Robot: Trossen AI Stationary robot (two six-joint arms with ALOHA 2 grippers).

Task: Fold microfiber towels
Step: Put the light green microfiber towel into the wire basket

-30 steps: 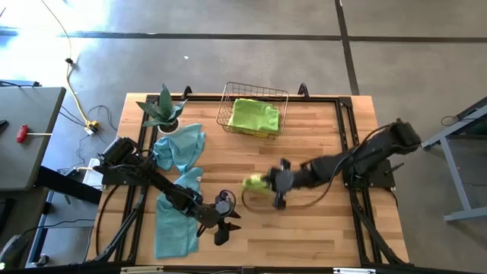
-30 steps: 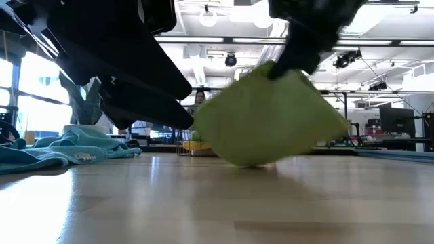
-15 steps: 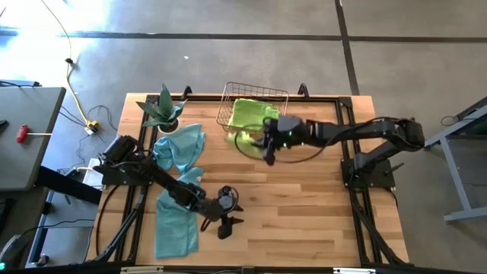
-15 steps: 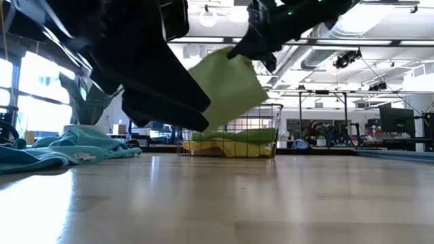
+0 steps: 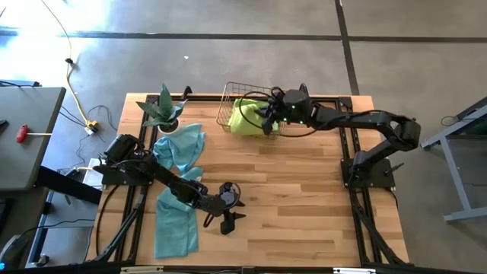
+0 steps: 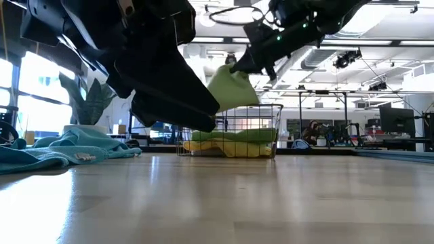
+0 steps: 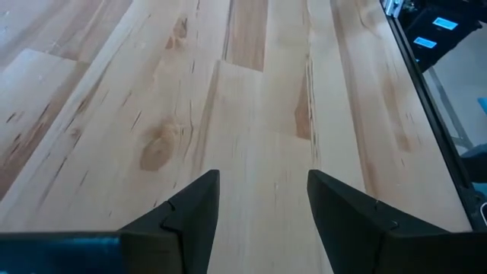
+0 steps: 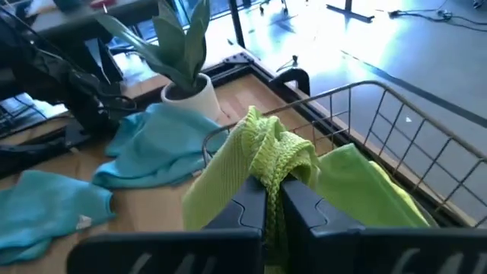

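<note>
The right claw (image 5: 266, 118) is clenched on a folded lime towel (image 5: 249, 119) hanging above the wire basket (image 5: 228, 99).

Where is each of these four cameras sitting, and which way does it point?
High view: overhead, facing straight down; both arms, wire basket, teal towels.
Low view: at tabletop height, looking across the table into the room; arms overhead.
Left wrist view: on the left arm, facing bare wood past the open left gripper.
Right wrist view: over the basket; right gripper pinches the lime towel, shared with the high and low views.
</note>
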